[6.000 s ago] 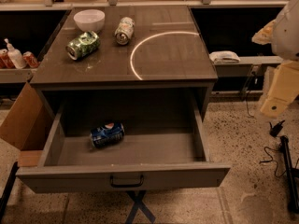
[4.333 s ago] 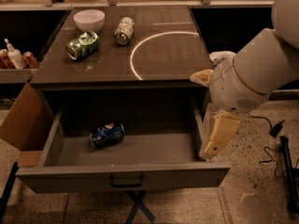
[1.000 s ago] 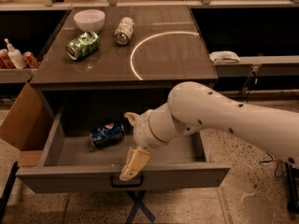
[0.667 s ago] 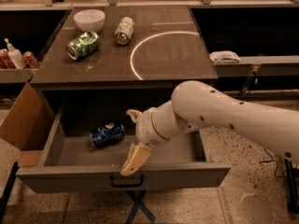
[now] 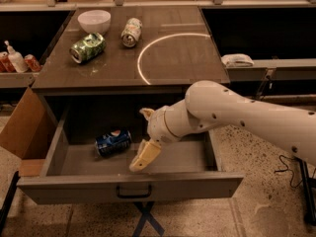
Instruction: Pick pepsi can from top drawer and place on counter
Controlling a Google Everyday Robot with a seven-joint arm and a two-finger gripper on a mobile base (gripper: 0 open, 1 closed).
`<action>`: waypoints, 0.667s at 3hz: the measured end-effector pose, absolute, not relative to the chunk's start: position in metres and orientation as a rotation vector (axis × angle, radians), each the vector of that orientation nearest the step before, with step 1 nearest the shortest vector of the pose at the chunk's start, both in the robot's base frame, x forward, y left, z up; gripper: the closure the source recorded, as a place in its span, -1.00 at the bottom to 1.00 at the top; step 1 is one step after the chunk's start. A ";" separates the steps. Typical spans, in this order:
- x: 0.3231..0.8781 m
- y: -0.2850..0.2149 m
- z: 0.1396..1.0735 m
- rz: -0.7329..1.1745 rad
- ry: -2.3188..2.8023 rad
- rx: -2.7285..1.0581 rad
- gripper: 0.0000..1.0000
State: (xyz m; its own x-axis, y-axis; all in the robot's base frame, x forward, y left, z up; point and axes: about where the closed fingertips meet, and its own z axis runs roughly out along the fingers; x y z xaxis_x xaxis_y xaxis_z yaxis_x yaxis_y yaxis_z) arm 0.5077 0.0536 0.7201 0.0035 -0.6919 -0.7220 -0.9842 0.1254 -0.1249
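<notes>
Dark-blue pepsi can (image 5: 113, 142) lying in open top drawer (image 5: 128, 189), hand (image 5: 139, 141) just right of it, fingers apart, green can (image 5: 88, 47), pale can (image 5: 131, 31), white bowl (image 5: 94, 20) on table (image 5: 182, 58) beyond

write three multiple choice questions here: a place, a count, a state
1. Where is the pepsi can? A on the floor; B in the top drawer; C on a chair.
2. How many cans lie on the counter? A one; B two; C four.
3. How is the gripper? A shut on the pepsi can; B open over the counter; C open in the drawer, right of the can.

1 B: it lies on the drawer's floor.
2 B: a green-patterned can and a pale can.
3 C: fingers spread, nothing between.
</notes>
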 end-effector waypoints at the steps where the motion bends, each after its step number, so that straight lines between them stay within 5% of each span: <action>1: 0.526 0.056 0.715 0.553 1.762 -1.602 -1.00; 2: 0.540 0.062 0.711 0.533 1.755 -1.599 -1.00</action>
State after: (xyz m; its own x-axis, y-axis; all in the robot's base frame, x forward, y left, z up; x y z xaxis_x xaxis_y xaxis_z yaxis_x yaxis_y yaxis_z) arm 0.5403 0.0620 0.7111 0.0005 -0.6915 -0.7224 -0.9764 0.1557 -0.1498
